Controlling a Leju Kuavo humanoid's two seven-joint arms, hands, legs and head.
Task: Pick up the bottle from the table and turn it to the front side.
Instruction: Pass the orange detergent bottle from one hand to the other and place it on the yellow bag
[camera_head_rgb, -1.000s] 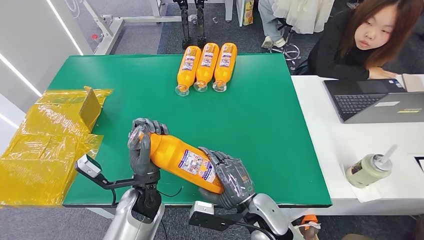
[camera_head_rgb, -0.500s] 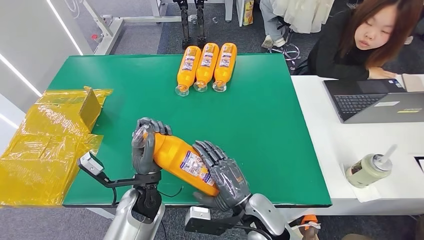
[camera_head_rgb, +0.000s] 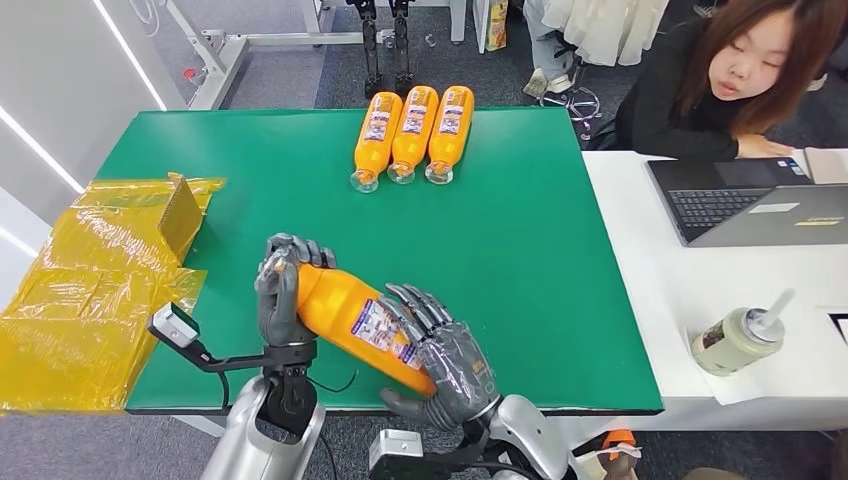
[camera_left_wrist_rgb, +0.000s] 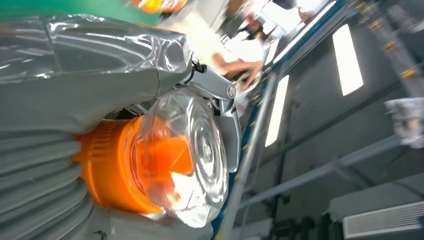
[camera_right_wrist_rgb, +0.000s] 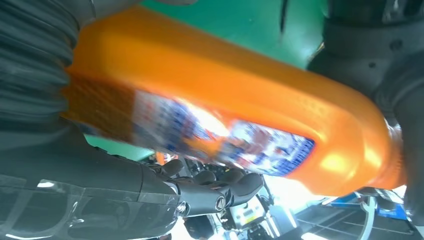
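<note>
Looks like a robotics lab / test area inside an office. Green mat-topped table (camera_head_rgb: 520, 250) serves as a staged work surface, w/ three identical orange bottles (camera_head_rgb: 412, 133) lined up side by side at its far edge. A white desk (camera_head_rgb: 700, 300) butts against it, w/ an open laptop (camera_head_rgb: 745, 205) and a person (camera_head_rgb: 730, 85) sitting at it. Grey floor (camera_head_rgb: 280, 75), metal stand legs (camera_head_rgb: 385, 45) behind the table, strip lights (camera_left_wrist_rgb: 347, 52) overhead. Yellow plastic-wrapped packaging (camera_head_rgb: 95, 290) on the table's left side.

Open green table (camera_head_rgb: 560, 260) across the middle and right; blocked far-centre by three lying orange bottles (camera_head_rgb: 412, 132), left by crinkled yellow wrapping (camera_head_rgb: 95, 285), near edge by held bottle (camera_head_rgb: 350, 312).
</note>
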